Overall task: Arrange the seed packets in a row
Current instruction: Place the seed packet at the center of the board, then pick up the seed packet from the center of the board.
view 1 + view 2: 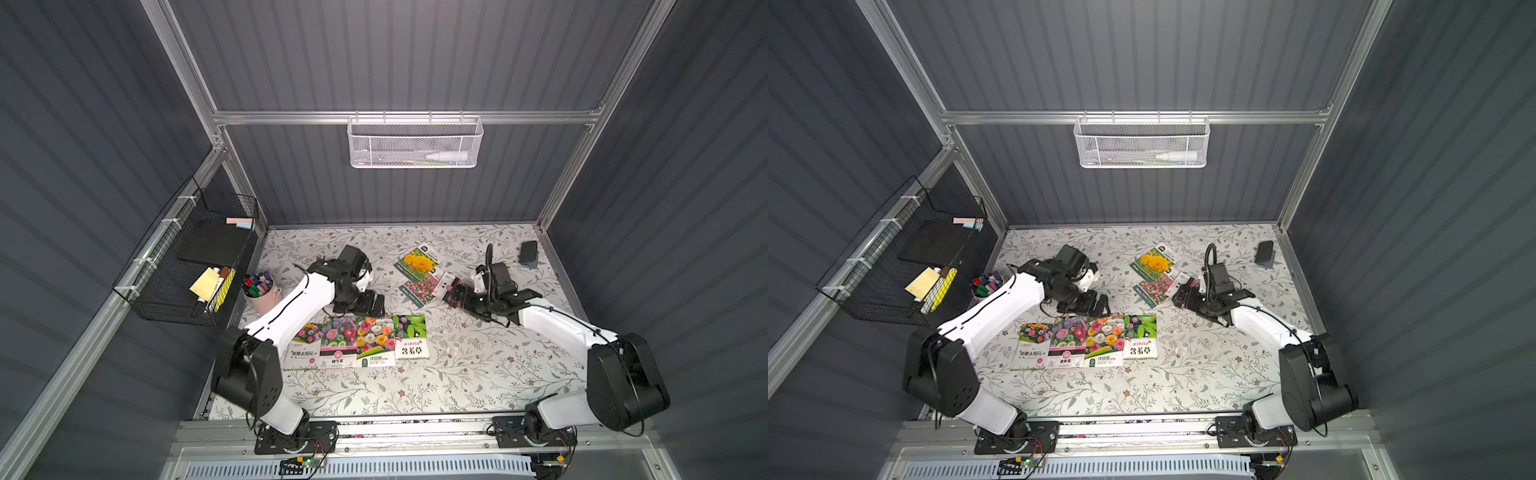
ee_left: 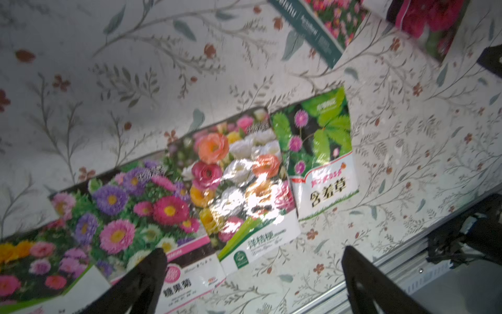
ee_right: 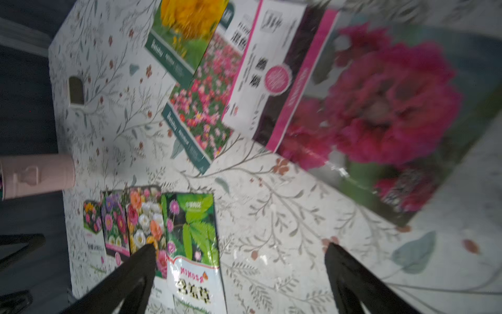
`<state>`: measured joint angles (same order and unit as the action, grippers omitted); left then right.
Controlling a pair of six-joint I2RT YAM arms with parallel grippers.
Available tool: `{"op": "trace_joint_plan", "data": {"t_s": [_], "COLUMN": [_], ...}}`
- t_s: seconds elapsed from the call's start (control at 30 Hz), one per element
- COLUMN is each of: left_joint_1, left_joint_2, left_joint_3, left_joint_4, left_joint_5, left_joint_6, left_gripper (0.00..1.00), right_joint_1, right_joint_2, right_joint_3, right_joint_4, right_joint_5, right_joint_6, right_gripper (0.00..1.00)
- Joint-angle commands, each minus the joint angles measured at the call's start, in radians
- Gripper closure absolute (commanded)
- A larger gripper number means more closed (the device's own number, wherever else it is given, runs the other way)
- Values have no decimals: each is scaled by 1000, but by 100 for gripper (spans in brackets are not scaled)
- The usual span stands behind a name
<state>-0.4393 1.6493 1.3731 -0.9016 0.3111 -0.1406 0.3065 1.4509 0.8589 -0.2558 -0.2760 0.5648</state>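
Seed-packet row [image 1: 359, 343] — side edges touching; bare table [image 1: 478, 361] beside green-leaf packet [image 1: 410, 336].

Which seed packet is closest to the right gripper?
The magenta-bloom packet with the pink band, right beside the open right gripper. The yellow-flower packet and the row of four lie farther off.

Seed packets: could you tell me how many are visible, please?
7. Four glossy flower-photo packets form the front row; yellow-bloom, pink-meadow and crimson-bloom packets overlap behind it. Others could hide beneath.
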Motion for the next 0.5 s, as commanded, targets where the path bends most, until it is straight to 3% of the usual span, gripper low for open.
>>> {"op": "trace_joint_plan", "data": {"t_s": [0.0, 0.23, 0.47], "left_joint_1": [-10, -131, -172], "left_joint_2": [141, 447, 712], "left_joint_3": [153, 442, 718], "left_joint_4": [91, 225, 279], "left_joint_5": [130, 241, 248], "left_joint_6": [-74, -131, -190], "left_gripper": [0, 1, 0], "right_joint_1": [-116, -297, -323], "right_joint_2": [38, 182, 288], "right_joint_3": [18, 28, 52], "right_joint_4": [-50, 17, 96], "right_joint_5": [-15, -169, -234], "right_joint_6": [20, 73, 95], "right_gripper": [1, 1, 1]}}
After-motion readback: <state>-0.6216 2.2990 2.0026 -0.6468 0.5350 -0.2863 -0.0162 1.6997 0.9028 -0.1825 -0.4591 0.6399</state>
